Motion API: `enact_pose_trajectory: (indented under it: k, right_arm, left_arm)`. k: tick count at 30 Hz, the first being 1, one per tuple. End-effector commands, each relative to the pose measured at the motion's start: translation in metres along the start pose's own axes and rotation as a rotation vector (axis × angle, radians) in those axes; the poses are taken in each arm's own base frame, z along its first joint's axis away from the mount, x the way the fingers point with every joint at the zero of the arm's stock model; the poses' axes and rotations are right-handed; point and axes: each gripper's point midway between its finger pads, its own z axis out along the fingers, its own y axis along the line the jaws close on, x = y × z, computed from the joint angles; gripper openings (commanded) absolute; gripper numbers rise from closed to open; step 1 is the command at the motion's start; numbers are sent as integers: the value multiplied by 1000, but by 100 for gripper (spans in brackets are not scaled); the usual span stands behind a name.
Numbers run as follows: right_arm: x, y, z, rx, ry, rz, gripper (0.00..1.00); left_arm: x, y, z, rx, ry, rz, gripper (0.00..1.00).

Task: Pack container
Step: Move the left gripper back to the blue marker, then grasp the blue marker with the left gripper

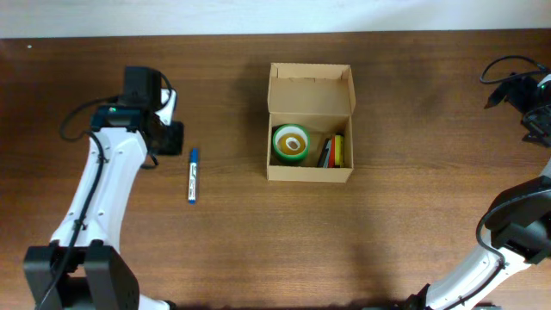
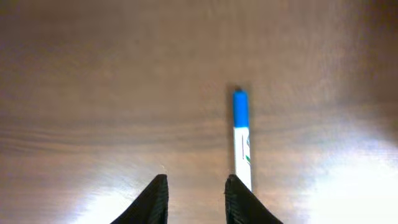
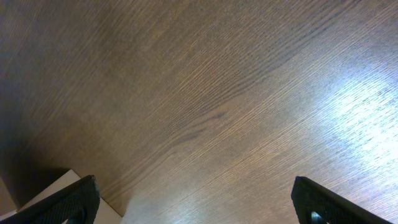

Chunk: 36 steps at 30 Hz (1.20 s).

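Note:
The container (image 1: pixel 310 174), a tan cardboard box with its flap lid standing open at the back, sits in the middle of the table. Inside it lie a green tape roll (image 1: pixel 291 142) and several pens (image 1: pixel 334 151). A white marker with a blue cap (image 1: pixel 193 176) lies on the wood to the box's left. My left gripper (image 1: pixel 170 138) hovers just left of the marker's cap. In the left wrist view the left gripper (image 2: pixel 196 190) is partly open, with only bare table in the gap, and the marker (image 2: pixel 241 140) runs beside the right-hand finger. My right gripper (image 3: pixel 196 199) is wide open over bare wood.
The right arm (image 1: pixel 527 93) is parked at the far right edge with black cables around it. The table's back edge (image 1: pixel 258 34) meets a white wall. A corner of the cardboard box shows at the lower left of the right wrist view.

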Motion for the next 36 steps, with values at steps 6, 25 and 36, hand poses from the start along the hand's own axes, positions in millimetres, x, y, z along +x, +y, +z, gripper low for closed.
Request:
enact_pose_trajectory:
  k: [6, 25, 36]
  right_arm:
    - [1, 0, -1, -2, -4, -2, 99]
    - [0, 0, -1, 0, -7, -3, 99]
    - [-1, 0, -1, -1, -11, -3, 99]
  left_arm:
    - [34, -14, 49, 39, 161, -92, 35]
    - [56, -59, 112, 87, 306, -10, 31]
    - [66, -59, 123, 79, 350, -6, 31]
